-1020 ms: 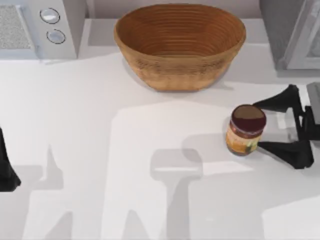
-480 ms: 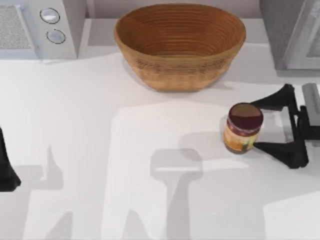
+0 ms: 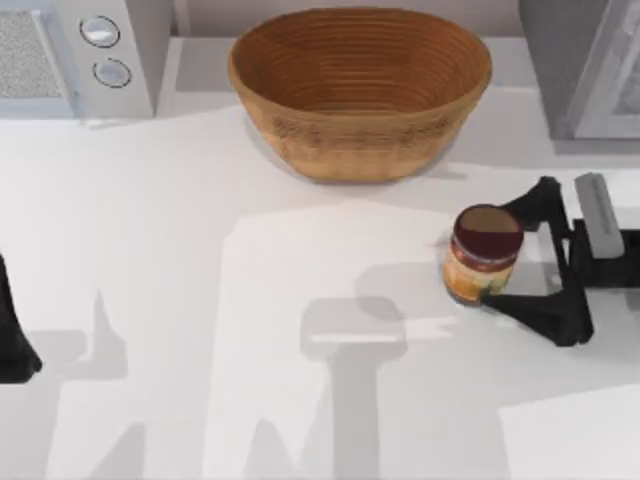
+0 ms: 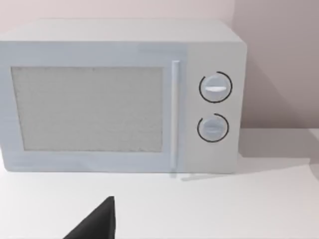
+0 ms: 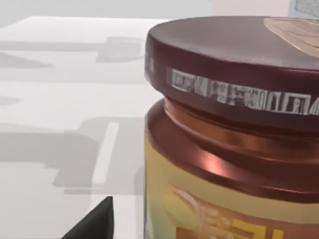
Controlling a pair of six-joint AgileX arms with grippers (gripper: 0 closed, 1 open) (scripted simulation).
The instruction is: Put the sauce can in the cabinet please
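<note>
The right gripper (image 3: 512, 256) is spread around the sauce can (image 3: 483, 255), a small jar with dark maroon lid and orange-yellow label, standing on the white table (image 3: 200, 250). It is not yet lifted. Farther back waits the dark grey speckled cabinet (image 3: 560, 60). The left gripper (image 3: 12, 340) is parked at the left edge; I cannot tell its fingers.

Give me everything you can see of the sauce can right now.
The sauce can is a small cylindrical jar with a dark maroon round lid and an orange-yellow label. It stands upright on the white table, at the right, in front of the basket. The right gripper straddles it, fingers open either side.
</note>
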